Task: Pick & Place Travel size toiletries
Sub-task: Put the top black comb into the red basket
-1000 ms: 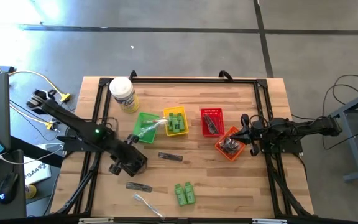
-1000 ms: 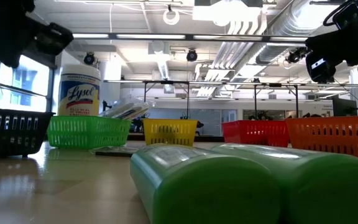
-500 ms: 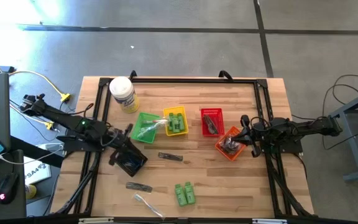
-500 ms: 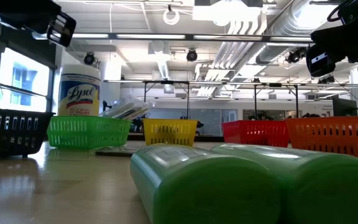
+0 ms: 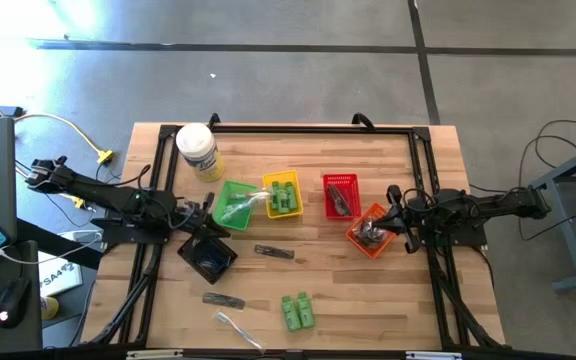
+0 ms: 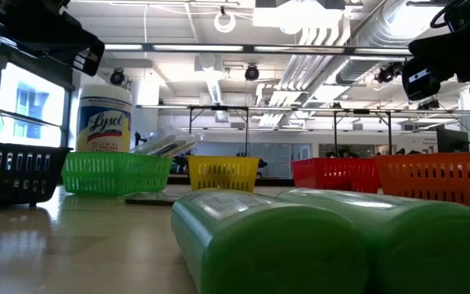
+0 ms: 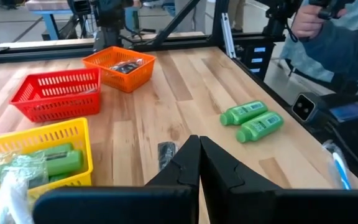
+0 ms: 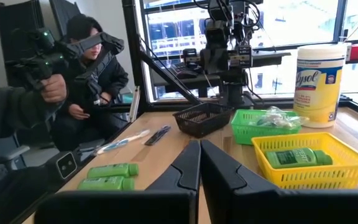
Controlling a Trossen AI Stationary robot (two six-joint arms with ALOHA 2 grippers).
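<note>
left gripper point(image 5: 206, 212): pressed together, empty, just beside black basket point(image 5: 208, 256)
right gripper point(image 5: 396, 214): pressed together, empty, by orange basket point(image 5: 370, 231)
loose: green bottles point(image 5: 297, 310), black stick point(image 5: 274, 252), the stick near black basket
next: we open before descending

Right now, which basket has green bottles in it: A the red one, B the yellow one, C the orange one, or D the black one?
B: the yellow basket holds green bottles; two more green bottles lie loose on the table, in no basket.
</note>
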